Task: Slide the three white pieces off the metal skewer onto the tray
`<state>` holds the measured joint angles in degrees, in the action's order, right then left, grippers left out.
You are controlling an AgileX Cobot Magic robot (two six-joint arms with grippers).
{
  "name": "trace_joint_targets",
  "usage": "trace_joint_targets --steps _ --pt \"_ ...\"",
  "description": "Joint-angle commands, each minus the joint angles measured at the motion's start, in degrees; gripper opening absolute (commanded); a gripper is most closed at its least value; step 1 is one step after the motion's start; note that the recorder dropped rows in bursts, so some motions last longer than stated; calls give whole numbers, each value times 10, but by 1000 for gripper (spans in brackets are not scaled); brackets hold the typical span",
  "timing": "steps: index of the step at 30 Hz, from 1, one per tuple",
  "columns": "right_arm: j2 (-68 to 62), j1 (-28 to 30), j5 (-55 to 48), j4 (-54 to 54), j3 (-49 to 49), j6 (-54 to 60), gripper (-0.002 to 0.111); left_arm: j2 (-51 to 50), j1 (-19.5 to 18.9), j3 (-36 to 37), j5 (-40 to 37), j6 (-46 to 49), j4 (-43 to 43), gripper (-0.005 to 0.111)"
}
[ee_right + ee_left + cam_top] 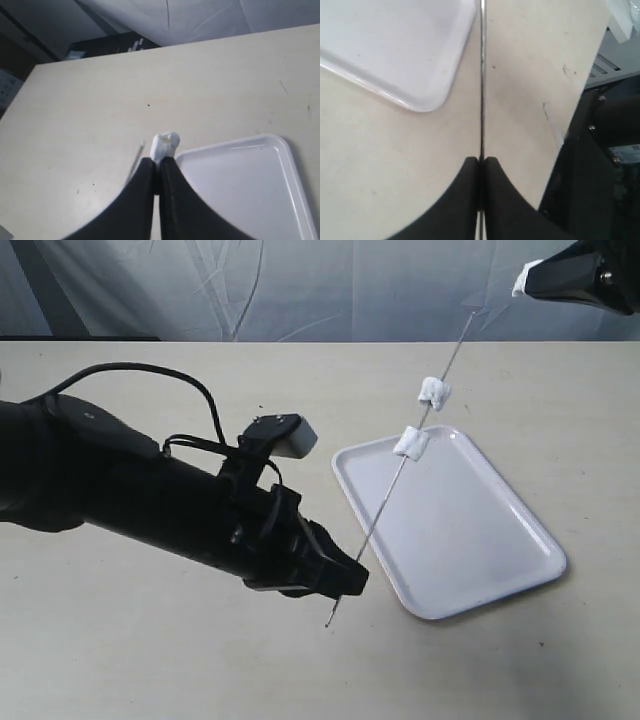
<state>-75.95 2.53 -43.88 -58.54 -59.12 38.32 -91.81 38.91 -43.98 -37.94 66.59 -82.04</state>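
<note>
The metal skewer [385,502] slants up over the tray [480,550], with my left gripper [345,582] shut on its lower end. Two white pieces [433,392] [411,442] are still threaded on it, above the tray's far corner. Up at the top right, my right gripper [533,282] is shut on the third white piece [521,282], which is clear of the skewer's upper tip. In the left wrist view the fingers [481,161] pinch the skewer [482,75] beside the tray's corner [420,95]. The right wrist view shows the pinched piece [165,142] at the gripper [159,161], with the tray [250,190] to its lower right.
The left arm's black body [120,490] and its cable lie over the table's left half. A wrinkled grey cloth [300,290] hangs behind the table. Past the table edge, dark equipment [605,165] shows in the left wrist view.
</note>
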Motion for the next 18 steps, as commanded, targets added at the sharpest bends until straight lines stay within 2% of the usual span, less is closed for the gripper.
trace_joint_targets --steps 1,4,11,18 --pt "-4 0 -12 48 6 -19 -1 34 0 11 69 -22 16 0" --pt "-16 -13 -5 47 38 -21 -1 47 0 11 80 -23 22 0" --pt "-62 -75 99 45 128 -19 -1 52 0 11 76 -49 59 0" --pt "-126 -131 163 44 161 -19 -1 52 0 11 61 -52 76 0"
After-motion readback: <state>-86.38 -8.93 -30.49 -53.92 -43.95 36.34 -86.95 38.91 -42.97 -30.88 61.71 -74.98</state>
